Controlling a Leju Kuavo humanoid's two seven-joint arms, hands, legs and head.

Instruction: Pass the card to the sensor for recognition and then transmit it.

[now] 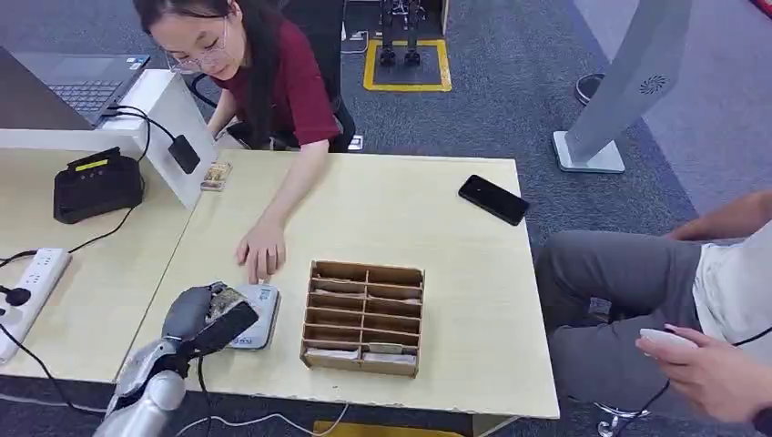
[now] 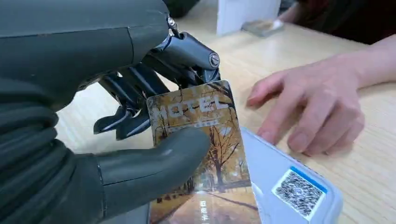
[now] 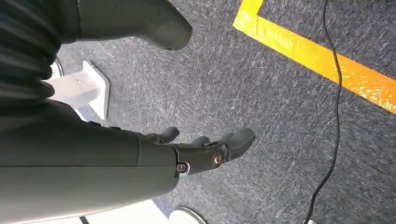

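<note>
My left hand (image 1: 208,318) pinches a hotel card (image 2: 201,149), printed with autumn trees, between thumb and fingers. The card hangs just over the white sensor pad (image 2: 299,191), which lies flat on the table (image 1: 437,228) near its front left edge (image 1: 258,314). A person's hand (image 1: 261,250) rests on the table touching the far end of the sensor (image 2: 308,112). My right hand (image 3: 205,149) hangs over grey carpet, fingers apart and holding nothing.
A wooden card rack (image 1: 365,316) with several slots stands right of the sensor. A black phone (image 1: 492,198) lies at the far right. More cards (image 1: 216,175) sit by a white box. A seated person (image 1: 655,300) is at the right; a power strip (image 1: 27,287) at the left.
</note>
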